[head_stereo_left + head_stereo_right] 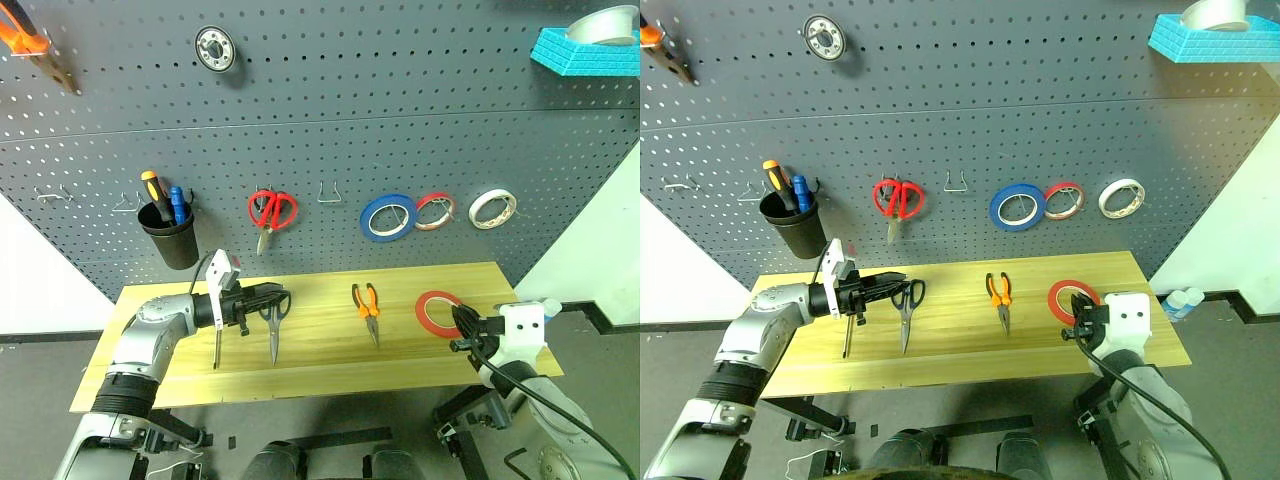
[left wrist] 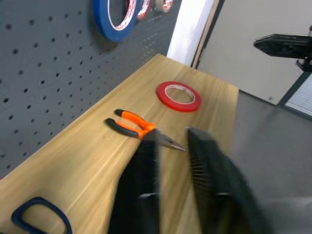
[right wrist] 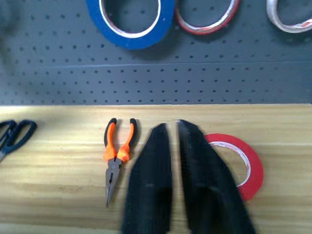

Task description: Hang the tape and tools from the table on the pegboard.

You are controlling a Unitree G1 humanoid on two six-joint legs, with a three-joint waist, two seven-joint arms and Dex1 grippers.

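The pegboard filled the back of the scene, with the table in front of it. On the board, from 9 o'clock across: a black cup holding an orange and a blue screwdriver, red scissors on a hook, then a blue roll, a thin red-rimmed roll and a white roll side by side toward 3 o'clock.

On the table, left end first: the screwdriver lay with its shaft toward 6 o'clock, mostly under the left gripper. The gripper reached in from 9 o'clock, pointing toward 3, its tips over the handles of the black scissors. In the left wrist view its two fingers stood a narrow gap apart with nothing between them (slightly open, gripping nothing).

The scissors lay just beside the screwdriver, blades toward 6 o'clock. The pliers lay near table centre, handles toward 12, nose toward 6, well apart from the scissors.

The tape lay flat on the table toward its right end, at about 3 o'clock from the pliers. The right gripper sat just at the tape's right edge, at about 4 o'clock of the scene. In the right wrist view its fingers were almost together, only a slit between them, holding nothing, and partly covered the tape's left side (contact with the tape could not be told).
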